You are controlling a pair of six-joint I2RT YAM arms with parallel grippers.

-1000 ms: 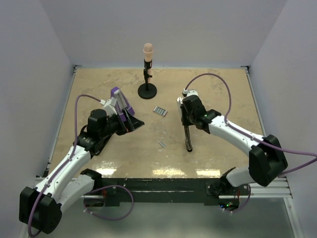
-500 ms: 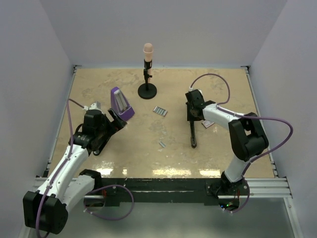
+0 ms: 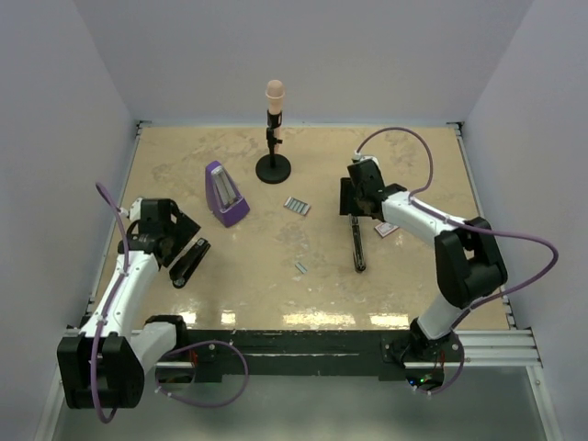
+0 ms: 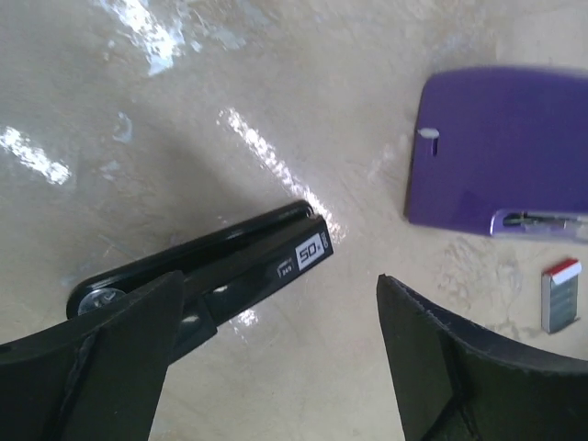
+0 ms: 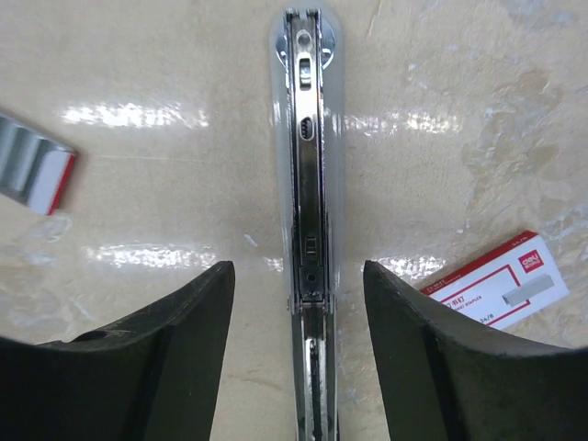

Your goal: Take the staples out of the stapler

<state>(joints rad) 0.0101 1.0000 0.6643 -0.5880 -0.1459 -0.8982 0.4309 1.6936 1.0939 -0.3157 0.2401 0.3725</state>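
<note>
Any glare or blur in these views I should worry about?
Top external: sharp, white glare patches at the near edge of the beige tabletop. Left wrist: glare streaks; top edge of the purple plastic wedge slightly smeared. Right wrist: glare bands flank the slim grey-metal stapler, itself sharp.

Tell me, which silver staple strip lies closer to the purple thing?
The larger strip, farther back and closest to the purple object; the smaller strip lies farther forward, well away from it.
</note>
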